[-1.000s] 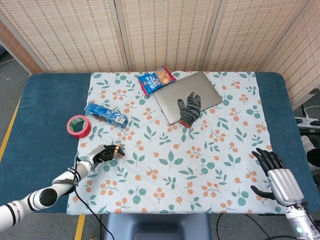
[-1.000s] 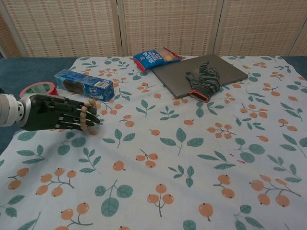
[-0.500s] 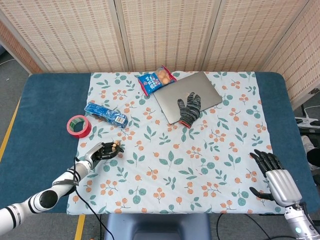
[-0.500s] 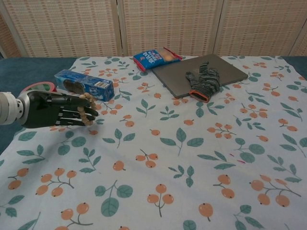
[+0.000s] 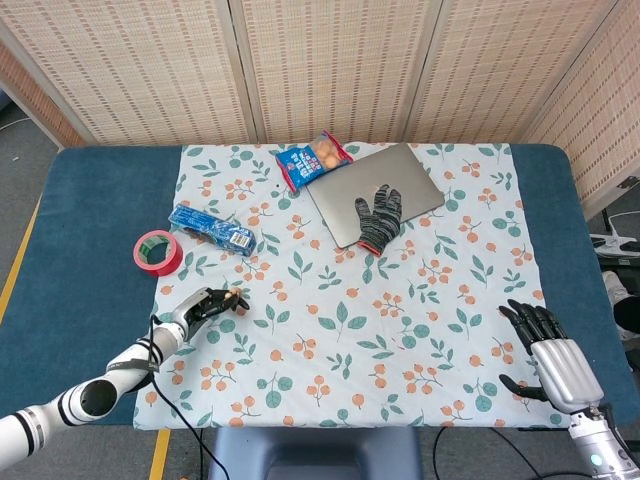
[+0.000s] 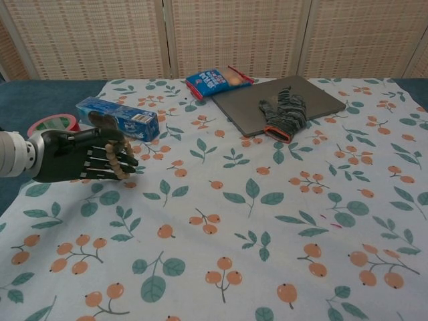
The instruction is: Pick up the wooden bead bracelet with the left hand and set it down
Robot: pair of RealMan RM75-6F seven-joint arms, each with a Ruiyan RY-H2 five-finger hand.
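L hand (image 6: 80, 156) w/ bead bracelet (image 6: 118, 158) on fingers, near blue box (image 6: 118, 118), red tape (image 5: 157, 252).

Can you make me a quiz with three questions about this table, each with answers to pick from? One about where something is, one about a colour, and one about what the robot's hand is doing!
1. Where does the knitted glove lie?
A. on the grey laptop
B. on the tape roll
C. on the floor

2. What colour is the tape roll?
A. yellow
B. red
C. purple

3. What is the left hand doing?
A. lying flat and empty
B. holding the wooden bead bracelet
C. pressing the snack bag

Answers: 1 A, the glove rests on the closed laptop. 2 B, its outside is red. 3 B, the beads hang across its fingers above the cloth.
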